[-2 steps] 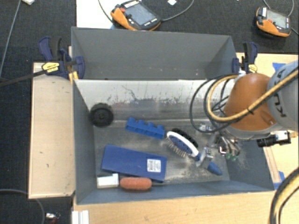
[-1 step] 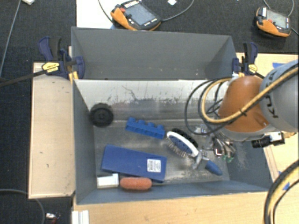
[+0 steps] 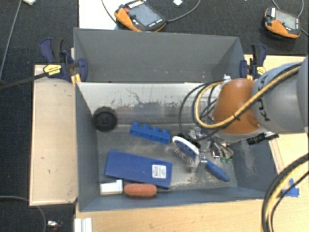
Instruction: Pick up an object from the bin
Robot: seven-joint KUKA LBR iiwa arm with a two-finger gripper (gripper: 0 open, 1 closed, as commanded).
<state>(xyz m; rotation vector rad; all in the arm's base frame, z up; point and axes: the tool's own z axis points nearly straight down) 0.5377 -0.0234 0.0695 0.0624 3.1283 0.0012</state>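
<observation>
While the gripper [image 3: 202, 154] sits low in the right half of the bin [image 3: 87, 144], you see it right at the blue-and-white brush [image 3: 185, 148], about the neck where the bristled head meets the blue handle that runs on toward the near right corner; the orange wrist cover [image 3: 236, 105] and its looped cables [image 3: 197, 111] crowd that spot, so you cannot tell whether the gripper is open or closed round the neck, and it may be merely touching the brush from above. The brush lies flat on the bin floor; nothing about it looks raised, so judge the pick as not yet made; the approach is as good as done, and the closing, the lift and the carry clear of the walls are all left.

Note what lies near; the blue toy brick [image 3: 149, 132] lies just beside the brush head on its left, close enough that a wide grip could catch it; the flat blue box with a white label [image 3: 137, 168] lies nearer the front, apart from the brush; a small white block [image 3: 111, 187] and an orange-red oblong thing [image 3: 141, 190] sit at the box's near edge, the oblong touching or overlapping it; a black round wheel-like thing [image 3: 105, 119] rests well apart at the back left. Expect the handle to pivot if the hold falls off its middle.
</observation>
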